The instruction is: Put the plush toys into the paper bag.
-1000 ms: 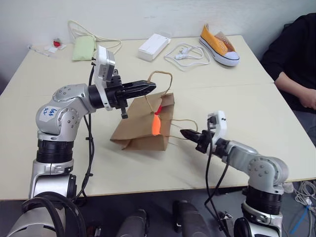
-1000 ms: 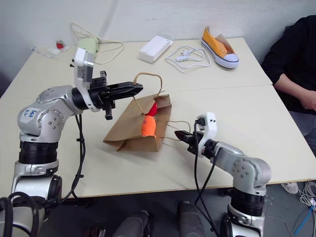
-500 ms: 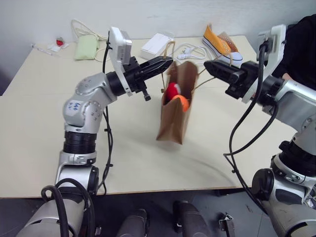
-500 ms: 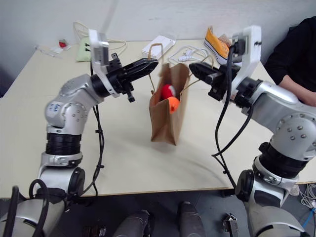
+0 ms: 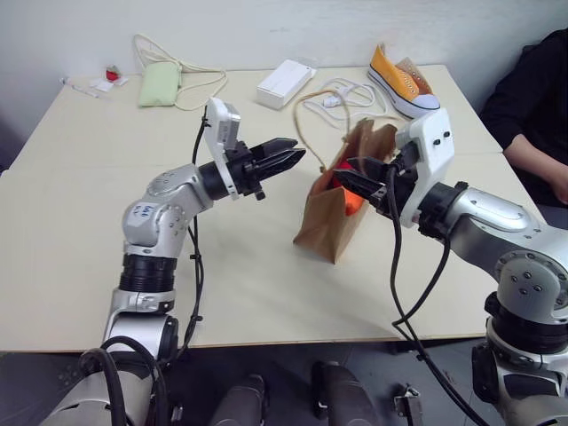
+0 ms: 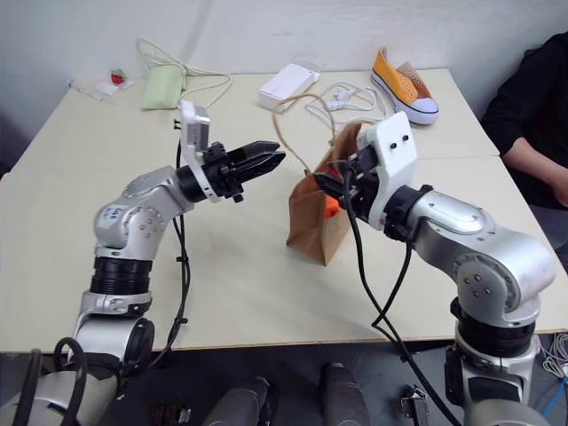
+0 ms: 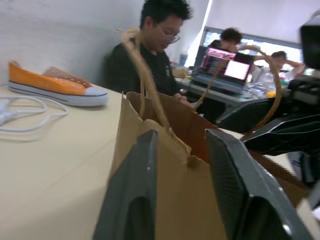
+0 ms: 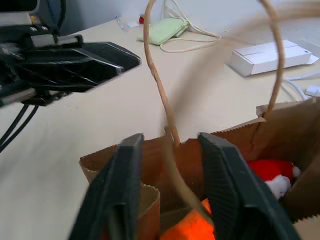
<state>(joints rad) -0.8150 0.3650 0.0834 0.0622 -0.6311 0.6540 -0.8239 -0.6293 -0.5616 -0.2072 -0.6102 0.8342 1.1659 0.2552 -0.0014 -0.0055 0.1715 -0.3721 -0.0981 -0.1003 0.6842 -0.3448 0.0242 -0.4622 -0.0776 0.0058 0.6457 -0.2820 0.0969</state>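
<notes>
The brown paper bag [image 5: 327,229] stands on the table, leaning a little, mouth up. Inside it lie the plush toys: the red-and-white one [image 8: 270,172] and the orange one [image 8: 186,227]. My left gripper [image 5: 288,158] hovers just left of the bag's top, fingers [image 7: 142,185] apart with nothing between them. My right gripper [image 5: 355,174] sits at the bag's mouth from the right, open. A loose loop handle [image 8: 159,85] rises past the gap of its fingers [image 8: 125,180] without being pinched.
At the table's far side lie an orange-and-white sneaker [image 5: 404,80], a white box [image 5: 286,82], a white cable [image 5: 342,96] and a pale green pouch [image 5: 160,84]. A person in black [image 5: 532,98] sits at the right edge.
Both grippers were shut on the bag's handles and lifted the bag upright. Now both have opened and the handles are free. The bag rests on the table.
</notes>
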